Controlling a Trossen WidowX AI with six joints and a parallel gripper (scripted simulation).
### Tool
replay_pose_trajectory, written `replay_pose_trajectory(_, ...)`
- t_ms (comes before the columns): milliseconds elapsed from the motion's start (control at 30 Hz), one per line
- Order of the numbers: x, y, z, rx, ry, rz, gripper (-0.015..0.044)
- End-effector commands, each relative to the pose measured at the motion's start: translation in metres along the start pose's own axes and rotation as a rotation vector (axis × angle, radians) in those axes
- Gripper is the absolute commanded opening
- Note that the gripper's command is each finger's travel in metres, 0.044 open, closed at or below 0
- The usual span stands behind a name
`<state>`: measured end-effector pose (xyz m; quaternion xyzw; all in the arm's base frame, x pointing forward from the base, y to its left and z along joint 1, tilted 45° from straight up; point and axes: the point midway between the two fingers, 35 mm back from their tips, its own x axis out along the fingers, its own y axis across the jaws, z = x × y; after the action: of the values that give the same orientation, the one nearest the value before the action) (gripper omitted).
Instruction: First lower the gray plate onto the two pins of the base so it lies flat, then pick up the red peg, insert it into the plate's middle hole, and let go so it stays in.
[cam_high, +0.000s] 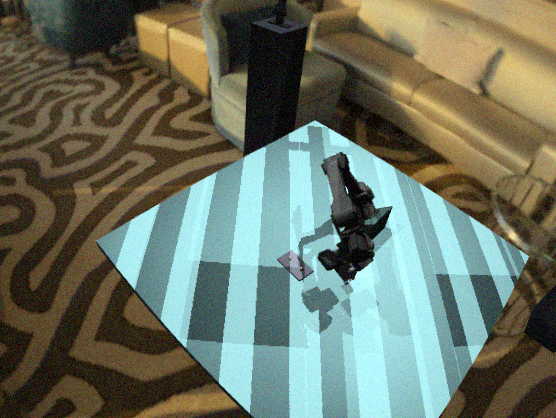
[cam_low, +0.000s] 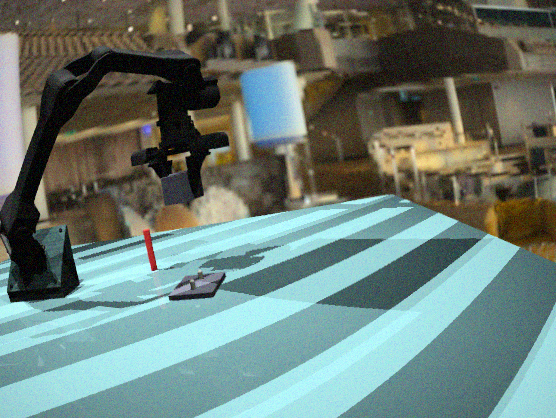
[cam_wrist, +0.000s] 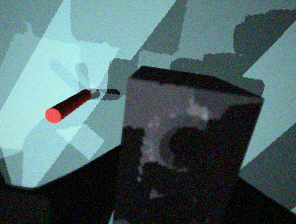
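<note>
Striped table (cam_low: 350, 300) in a lounge setting; fingers (cam_low: 177, 187) clenched on the gray plate (cam_low: 176, 189), held high, upper left of the exterior frame; base (cam_low: 197, 286) with its two pins lies below, slightly rightward; red peg (cam_low: 149, 250) upright beside it.

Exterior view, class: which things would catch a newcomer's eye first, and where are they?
The black arm's pincer hangs high above the striped table, shut on the gray plate. Below it the red peg stands upright, with the base and its two pins just to the right.
</note>
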<state>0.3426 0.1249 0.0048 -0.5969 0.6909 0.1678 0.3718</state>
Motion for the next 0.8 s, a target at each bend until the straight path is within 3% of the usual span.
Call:
replay_pose_trajectory(0,-0.011,0.001,-0.001,0.006,-0.003,0.004,0.0)
replay_pose_trajectory(767,0.017,-0.032,-0.05,-0.059,-0.022,0.014,0.0)
